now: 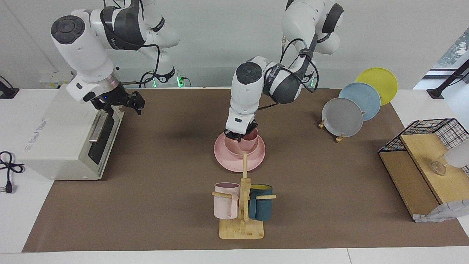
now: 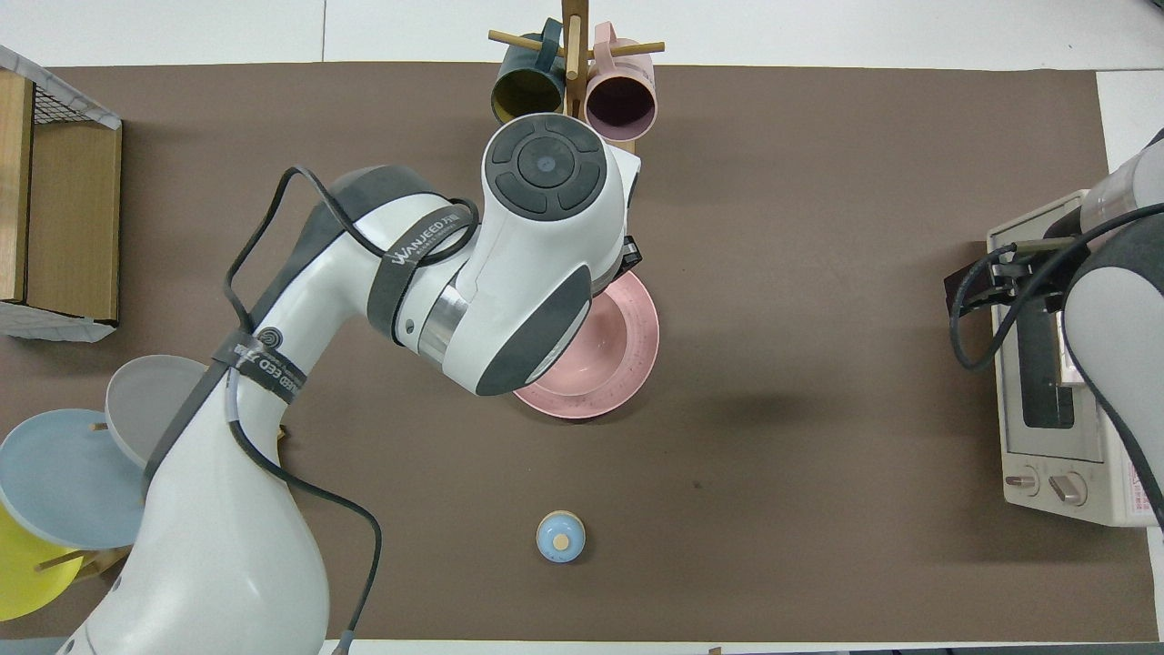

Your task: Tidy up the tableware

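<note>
Here, nearest the robots, my left gripper (image 1: 240,136) is above the pink bowl (image 1: 234,147), seemingly clamped on the cup (image 1: 251,136); bowl stacked on plate (image 1: 256,161) mid-table. Right gripper (image 1: 129,103) waits over the toaster oven (image 1: 73,146), fingers apart. Risk: lowering knocks the bowl; farther out, the mug rack (image 1: 242,205) stands near.

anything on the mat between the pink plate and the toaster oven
Nothing. In the overhead view the brown mat is bare between the pink plate and the toaster oven, and the facing view shows the same. The right claw hangs over the oven.
</note>
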Available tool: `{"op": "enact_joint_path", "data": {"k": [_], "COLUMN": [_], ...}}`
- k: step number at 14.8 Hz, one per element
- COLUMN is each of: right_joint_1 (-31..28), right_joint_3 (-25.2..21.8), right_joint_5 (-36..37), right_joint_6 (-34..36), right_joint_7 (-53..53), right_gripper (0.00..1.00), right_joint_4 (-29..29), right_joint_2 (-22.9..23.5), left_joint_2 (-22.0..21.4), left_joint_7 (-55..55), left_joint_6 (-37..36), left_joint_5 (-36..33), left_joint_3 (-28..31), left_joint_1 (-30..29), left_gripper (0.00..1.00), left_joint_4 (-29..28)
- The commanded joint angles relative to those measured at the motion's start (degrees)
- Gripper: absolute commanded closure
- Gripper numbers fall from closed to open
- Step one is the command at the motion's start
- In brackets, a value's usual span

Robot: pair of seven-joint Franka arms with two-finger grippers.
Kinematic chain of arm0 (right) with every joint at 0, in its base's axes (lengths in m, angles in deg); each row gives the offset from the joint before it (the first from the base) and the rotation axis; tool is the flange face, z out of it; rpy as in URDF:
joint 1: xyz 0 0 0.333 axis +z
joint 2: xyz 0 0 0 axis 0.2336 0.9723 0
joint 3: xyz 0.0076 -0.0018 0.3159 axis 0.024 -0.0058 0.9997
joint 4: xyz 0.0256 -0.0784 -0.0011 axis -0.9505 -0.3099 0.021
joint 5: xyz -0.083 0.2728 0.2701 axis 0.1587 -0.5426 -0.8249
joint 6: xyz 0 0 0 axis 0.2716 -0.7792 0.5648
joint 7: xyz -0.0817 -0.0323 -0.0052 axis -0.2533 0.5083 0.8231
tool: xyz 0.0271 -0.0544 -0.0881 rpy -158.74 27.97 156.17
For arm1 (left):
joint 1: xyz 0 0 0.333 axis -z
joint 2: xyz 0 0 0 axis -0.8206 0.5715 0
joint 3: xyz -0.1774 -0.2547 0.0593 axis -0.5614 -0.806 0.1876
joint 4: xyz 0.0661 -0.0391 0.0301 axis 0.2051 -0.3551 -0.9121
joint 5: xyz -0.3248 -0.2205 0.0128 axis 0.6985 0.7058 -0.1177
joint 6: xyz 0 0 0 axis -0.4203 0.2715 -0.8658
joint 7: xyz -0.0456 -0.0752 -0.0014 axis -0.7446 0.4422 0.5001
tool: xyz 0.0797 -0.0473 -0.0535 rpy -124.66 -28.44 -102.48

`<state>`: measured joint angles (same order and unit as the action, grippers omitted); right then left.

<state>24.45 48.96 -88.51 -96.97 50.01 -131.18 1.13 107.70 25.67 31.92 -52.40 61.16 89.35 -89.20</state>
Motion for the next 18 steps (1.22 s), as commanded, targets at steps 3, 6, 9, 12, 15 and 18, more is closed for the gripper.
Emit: {"op": "enact_joint_path", "data": {"k": [3,6,9,12,15,18], "right_joint_1": [-3.2,-6.5,-7.2,-7.3,-8.6,-8.7], "right_joint_3": [0.9,4.5,5.3,5.9,7.1,7.0], "right_joint_5": [0.4,0.2,0.3,0.2,0.3,0.3], "right_joint_6": [-3.0,-3.1,-3.0,-2.1,-0.1,0.2], "right_joint_7": [5.3,5.1,5.0,4.9,5.0,5.2], "right_gripper": [0.0,0.0,0.0,0.0,0.0,0.0], "right_joint_4": [-2.1,-2.1,-2.2,-2.1,-2.1,-2.4], "right_joint_2": [-1.7,-1.7,-1.7,-1.7,-2.6,-3.4], "left_joint_2": [-0.7,-0.8,-0.8,-1.7,-7.4,-15.5], "left_joint_7": [1.0,0.9,0.7,0.4,-2.9,-11.9], "left_joint_6": [5.1,7.0,6.9,4.4,-0.3,-8.8], "left_joint_5": [0.4,0.4,0.3,0.2,0.4,0.7], "left_joint_3": [0.5,0.5,0.5,0.9,1.1,1.1], "left_joint_1": [0.4,1.0,1.0,0.7,-3.2,-11.6], "left_gripper": [1.0,1.0,0.01,0.0,0.0,0.0], "left_joint_4": [-5.0,-6.5,-6.5,-5.9,-5.6,-5.8]}}
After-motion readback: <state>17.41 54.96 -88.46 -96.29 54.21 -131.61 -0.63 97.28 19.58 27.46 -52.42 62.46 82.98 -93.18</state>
